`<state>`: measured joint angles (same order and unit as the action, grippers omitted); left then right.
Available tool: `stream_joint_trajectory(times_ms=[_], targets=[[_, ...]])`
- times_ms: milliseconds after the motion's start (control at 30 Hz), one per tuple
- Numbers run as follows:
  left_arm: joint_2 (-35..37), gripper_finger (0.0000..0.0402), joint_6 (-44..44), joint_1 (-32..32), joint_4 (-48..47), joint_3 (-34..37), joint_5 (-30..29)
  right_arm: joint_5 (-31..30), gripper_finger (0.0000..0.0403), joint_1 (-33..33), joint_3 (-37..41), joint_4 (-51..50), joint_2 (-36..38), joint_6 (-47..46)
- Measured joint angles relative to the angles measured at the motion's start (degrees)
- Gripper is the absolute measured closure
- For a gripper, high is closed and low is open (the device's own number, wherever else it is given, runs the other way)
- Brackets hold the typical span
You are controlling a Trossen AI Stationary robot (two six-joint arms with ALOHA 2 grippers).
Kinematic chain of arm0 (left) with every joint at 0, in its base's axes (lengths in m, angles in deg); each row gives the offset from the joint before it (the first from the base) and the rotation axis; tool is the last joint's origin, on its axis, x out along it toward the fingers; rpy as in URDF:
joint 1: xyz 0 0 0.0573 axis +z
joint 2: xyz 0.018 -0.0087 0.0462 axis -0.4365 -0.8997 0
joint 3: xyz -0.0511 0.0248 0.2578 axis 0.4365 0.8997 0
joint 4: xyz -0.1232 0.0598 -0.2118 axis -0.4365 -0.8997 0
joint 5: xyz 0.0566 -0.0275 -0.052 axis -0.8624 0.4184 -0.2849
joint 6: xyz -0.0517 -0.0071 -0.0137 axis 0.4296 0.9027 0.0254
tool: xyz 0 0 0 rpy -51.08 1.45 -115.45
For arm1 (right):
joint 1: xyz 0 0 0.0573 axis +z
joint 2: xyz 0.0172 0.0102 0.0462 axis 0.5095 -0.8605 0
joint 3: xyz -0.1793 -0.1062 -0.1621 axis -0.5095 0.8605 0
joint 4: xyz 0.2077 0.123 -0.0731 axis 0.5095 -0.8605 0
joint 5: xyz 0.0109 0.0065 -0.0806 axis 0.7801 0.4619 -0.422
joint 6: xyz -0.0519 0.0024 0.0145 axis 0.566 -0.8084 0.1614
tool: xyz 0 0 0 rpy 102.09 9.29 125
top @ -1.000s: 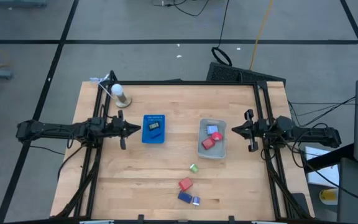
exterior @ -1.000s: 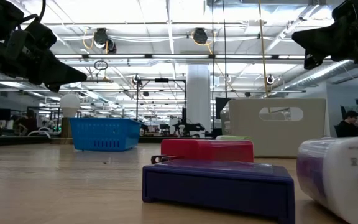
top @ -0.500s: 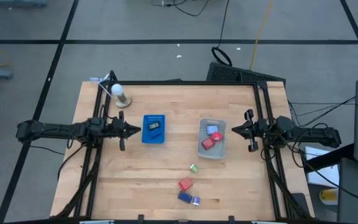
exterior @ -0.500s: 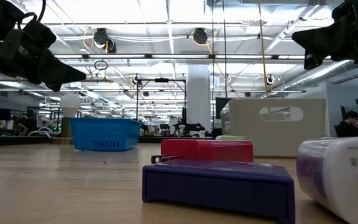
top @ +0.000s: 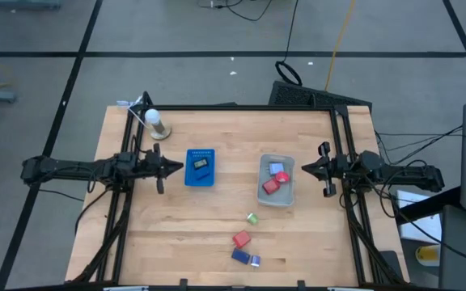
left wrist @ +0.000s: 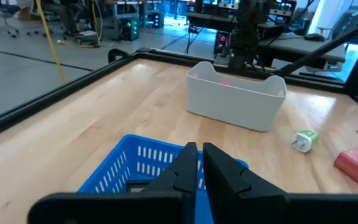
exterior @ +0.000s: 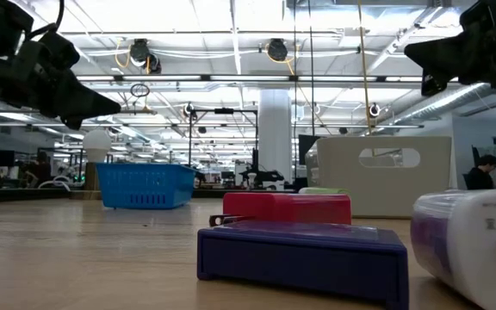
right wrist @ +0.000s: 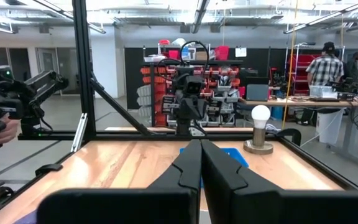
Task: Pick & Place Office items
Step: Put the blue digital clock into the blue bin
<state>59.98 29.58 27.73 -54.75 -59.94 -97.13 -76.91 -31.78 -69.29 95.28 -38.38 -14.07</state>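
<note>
Office items: green piece, red block and dark blue block loose on the table; red piece in the grey bin, dark piece in the blue tray, both hidden by walls in the low view. Left gripper beside the tray, right gripper beside the bin: fingers pressed together, empty, touching nothing. Pale piece cut off at the low view's edge
</note>
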Motion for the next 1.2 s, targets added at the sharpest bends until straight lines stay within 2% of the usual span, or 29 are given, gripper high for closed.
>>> stream_joint_trajectory(times_ms=[267,367,467,600,733,933,1133,1200], targets=[[-1.61,0.0376,5.88,-1.59,1.35,-0.04,0.55,0.00,0.0402,-0.01,0.00,-1.30,-0.02,-0.25],[-5.26,0.0376,8.19,-4.51,1.69,-1.21,0.14,-0.11,0.0401,0.00,0.00,-1.30,-0.02,-0.71],[-10.91,0.0376,10.66,-8.19,2.23,-3.78,-2.74,-0.07,0.0402,0.00,0.00,-1.03,-0.02,-1.45],[-22.90,0.0376,13.21,-14.50,5.17,-9.02,-6.72,-0.04,0.0401,0.00,0.00,-0.76,-0.02,-2.79],[-37.26,0.0376,14.00,-19.78,6.62,-16.96,-7.22,-0.04,0.0402,-0.02,0.00,-0.43,-0.01,-3.05],[-55.31,0.0376,9.01,-24.07,6.85,-31.07,0.06,0.19,0.0401,0.00,0.00,0.98,-0.02,-3.05],[-68.80,0.0376,7.86,-26.44,6.45,-42.40,2.21,0.22,0.0402,0.00,0.00,2.61,0.00,-2.99],[-72.88,0.0376,8.96,-26.69,6.17,-44.98,4.70,0.22,0.0401,0.00,0.00,2.55,-0.02,-2.95]])
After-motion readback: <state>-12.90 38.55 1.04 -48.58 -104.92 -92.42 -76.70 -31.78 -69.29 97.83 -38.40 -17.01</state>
